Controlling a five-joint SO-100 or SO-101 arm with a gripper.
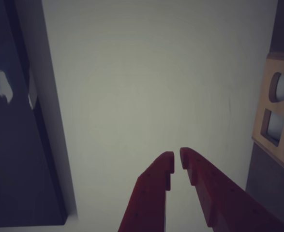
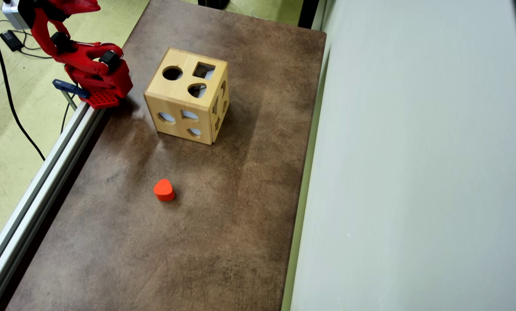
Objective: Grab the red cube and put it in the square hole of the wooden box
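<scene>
As the wrist view shows it: the claw point(image 1: 177, 159) has its two red fingers drawn almost together, with a thin gap at the tips and nothing between them.
Wrist view, surroundings: the camera faces a pale wall point(image 1: 156, 72). The wooden box point(image 1: 282, 111) enters at the right edge, showing a round cutout above a square cutout.
Wrist view, red cube: not in view.
Overhead view, arm: the red arm point(image 2: 91, 71) sits folded at the top-left corner of the brown bench point(image 2: 223, 224), just beside the box. I cannot make out the claw itself here.
Overhead view, box: it stands upright near the far end of the bench, with the square hole point(image 2: 204, 70) on its top face, beside a round hole and above a heart-shaped one.
Overhead view, loose block: an orange-red heart block point(image 2: 163, 190) lies alone on the bench, well apart from the box. It has a rounded outline, so it is not the cube.
Overhead view, red cube: not visible anywhere on the bench. It may be hidden, but I cannot tell where.
Step in hand: judged as the search before any grasp.
How to do it well: unfold the arm, tip the wrist camera down to the bench and find a sharp-edged square block. Leave the heart alone, and spread the fingers wide before coming down.
</scene>
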